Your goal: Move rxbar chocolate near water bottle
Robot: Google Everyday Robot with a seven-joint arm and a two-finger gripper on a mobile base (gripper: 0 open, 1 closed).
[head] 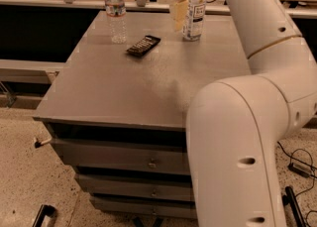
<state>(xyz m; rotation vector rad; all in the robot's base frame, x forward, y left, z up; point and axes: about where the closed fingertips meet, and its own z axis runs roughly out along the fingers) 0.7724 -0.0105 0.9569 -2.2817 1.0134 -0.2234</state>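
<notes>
The rxbar chocolate (143,45), a flat black bar, lies on the grey table top (143,92) toward the far side. The water bottle (116,11), clear with a white cap and reddish band, stands upright just behind and left of it, a short gap apart. My gripper (179,13) hangs above the far part of the table, right of the bar and close beside a second bottle. It holds nothing that I can see.
A bottle with a big white label (194,11) stands at the far right of the table, right by the gripper. My white arm (247,122) fills the right side. Drawers (124,159) sit under the table top. A shelf edge (74,3) runs behind.
</notes>
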